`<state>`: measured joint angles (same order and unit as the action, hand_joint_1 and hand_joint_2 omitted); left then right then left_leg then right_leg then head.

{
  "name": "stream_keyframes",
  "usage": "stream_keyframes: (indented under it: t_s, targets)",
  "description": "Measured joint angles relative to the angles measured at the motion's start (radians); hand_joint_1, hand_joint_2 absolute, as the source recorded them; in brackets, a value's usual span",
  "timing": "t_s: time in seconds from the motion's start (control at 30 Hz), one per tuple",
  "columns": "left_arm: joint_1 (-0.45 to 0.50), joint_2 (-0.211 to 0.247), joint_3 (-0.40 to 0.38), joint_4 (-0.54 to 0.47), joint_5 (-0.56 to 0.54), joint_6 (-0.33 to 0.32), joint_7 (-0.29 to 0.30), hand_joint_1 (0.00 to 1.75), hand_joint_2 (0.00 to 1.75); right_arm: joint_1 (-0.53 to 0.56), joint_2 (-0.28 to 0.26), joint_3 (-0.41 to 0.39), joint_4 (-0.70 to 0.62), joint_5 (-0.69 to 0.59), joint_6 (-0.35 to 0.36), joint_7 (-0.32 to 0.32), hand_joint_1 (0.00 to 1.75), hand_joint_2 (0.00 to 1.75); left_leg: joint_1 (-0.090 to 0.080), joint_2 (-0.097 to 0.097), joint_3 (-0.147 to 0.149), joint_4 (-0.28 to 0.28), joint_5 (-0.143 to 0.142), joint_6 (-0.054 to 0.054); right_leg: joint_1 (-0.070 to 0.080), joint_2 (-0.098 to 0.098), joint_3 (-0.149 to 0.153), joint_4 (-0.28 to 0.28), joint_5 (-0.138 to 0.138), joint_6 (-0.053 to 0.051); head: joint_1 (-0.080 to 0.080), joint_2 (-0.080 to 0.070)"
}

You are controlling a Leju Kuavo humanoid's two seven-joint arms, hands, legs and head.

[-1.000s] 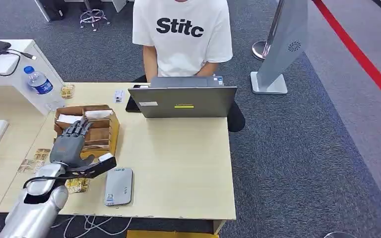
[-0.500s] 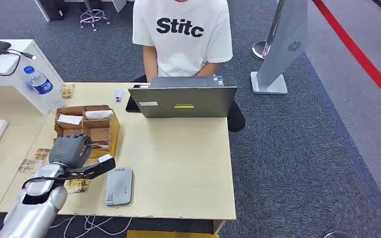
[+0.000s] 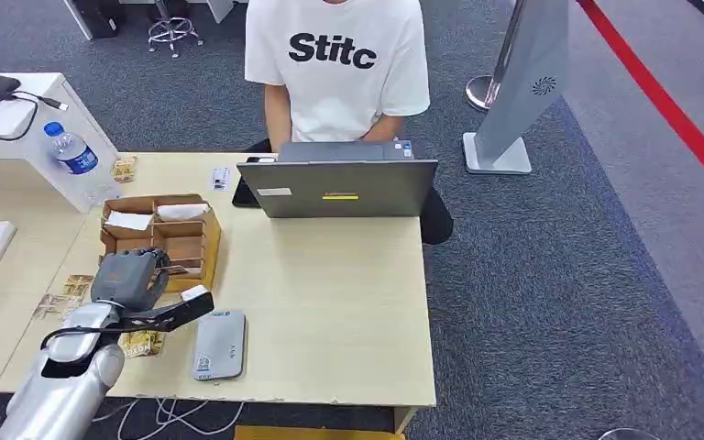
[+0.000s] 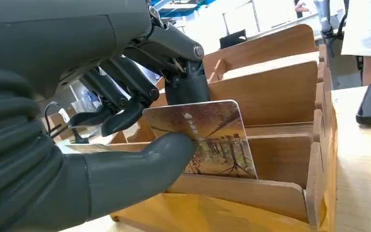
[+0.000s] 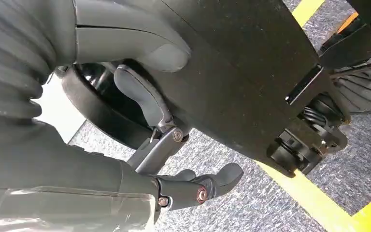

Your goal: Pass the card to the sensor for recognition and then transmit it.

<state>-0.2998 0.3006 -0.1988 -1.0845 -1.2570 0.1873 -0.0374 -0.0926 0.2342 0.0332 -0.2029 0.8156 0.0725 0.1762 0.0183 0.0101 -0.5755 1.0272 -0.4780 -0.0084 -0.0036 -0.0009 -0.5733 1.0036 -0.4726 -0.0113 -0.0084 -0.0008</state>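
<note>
The left hand (image 4: 101, 145) pinches the card (image 4: 207, 140) between thumb and fingers (image 4: 125, 101) at the wooden box (image 3: 179, 240) on the table (image 3: 330, 302); the right hand (image 5: 125, 145) hangs empty, fingers loosely curled.

Glossy printed card (image 4: 207, 140), smooth wooden box (image 4: 280, 92), matt wooden desk (image 3: 330, 284).

The left hand's thumb (image 4: 140, 162) covers part of the card (image 4: 212, 140), whose small print seems unreadable.
</note>
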Motion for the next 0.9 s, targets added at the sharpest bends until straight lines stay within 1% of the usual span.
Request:
stream_keyframes:
  t_s: [0.2, 0.27, 0.3, 0.47, 0.67, 0.73, 0.8, 0.9]
  targets:
    - [0.000, 0.000, 0.000, 0.000, -0.008, 0.008, 0.000, 1.75, 1.75, 0.000, 0.000, 0.000, 0.000, 0.000, -0.001, 0.000, 0.00, 1.75, 0.000, 0.000, 0.000, 0.000, 0.000, 0.000, 0.000, 0.000, 0.000, 0.000, 0.000, 0.000, 0.000, 0.000]
    - [0.001, -0.002, 0.000, -0.008, -0.010, 0.078, -0.010, 1.75, 1.75, 0.000, 0.000, 0.000, 0.000, 0.000, -0.001, 0.000, 0.00, 1.75, 0.000, 0.000, 0.000, 0.000, 0.000, 0.000, 0.000, 0.000, -0.001, 0.000, 0.000, 0.000, 0.000, 0.000]
    - [0.000, -0.002, 0.000, -0.026, -0.010, 0.094, -0.010, 1.75, 1.75, 0.000, 0.000, 0.000, 0.000, 0.000, -0.001, -0.001, 0.00, 1.75, 0.000, 0.000, 0.000, 0.000, 0.000, 0.000, 0.000, 0.000, 0.000, 0.000, 0.000, 0.000, 0.000, 0.000]
    - [-0.016, 0.000, 0.000, -0.117, -0.017, 0.075, -0.003, 1.75, 1.75, 0.000, 0.000, 0.000, 0.000, 0.000, -0.001, -0.002, 0.00, 1.75, 0.000, 0.000, 0.000, 0.000, 0.000, 0.000, 0.000, 0.000, 0.000, 0.000, 0.000, 0.000, 0.000, 0.000]
    - [-0.018, 0.000, 0.001, -0.151, -0.017, 0.074, -0.003, 1.75, 1.75, 0.000, 0.000, -0.001, 0.000, 0.000, -0.001, -0.002, 0.00, 1.75, 0.000, 0.000, 0.000, 0.000, 0.000, 0.000, 0.000, 0.000, 0.000, 0.000, 0.000, 0.000, 0.000, 0.000]
    - [-0.018, 0.000, 0.001, -0.158, -0.017, 0.085, -0.004, 1.75, 1.75, 0.000, 0.000, -0.001, 0.000, 0.000, -0.001, -0.002, 0.00, 1.75, 0.000, 0.000, 0.000, 0.000, 0.000, 0.000, 0.000, 0.000, 0.000, 0.000, 0.000, 0.000, 0.000, 0.000]
    - [-0.020, 0.000, 0.003, -0.185, -0.009, 0.091, -0.020, 1.75, 1.75, 0.001, 0.000, -0.001, 0.000, 0.000, -0.001, -0.004, 0.00, 1.75, 0.000, 0.000, 0.000, 0.000, 0.000, 0.000, 0.000, 0.000, 0.000, 0.000, 0.000, 0.000, 0.000, 0.000]
    - [-0.024, 0.000, 0.011, -0.236, -0.004, 0.073, -0.036, 1.75, 1.75, 0.001, 0.000, -0.001, 0.000, 0.000, -0.001, -0.006, 0.00, 1.75, 0.000, 0.000, 0.000, 0.000, 0.000, 0.000, 0.000, 0.000, 0.000, 0.000, 0.000, 0.000, 0.000, 0.000]
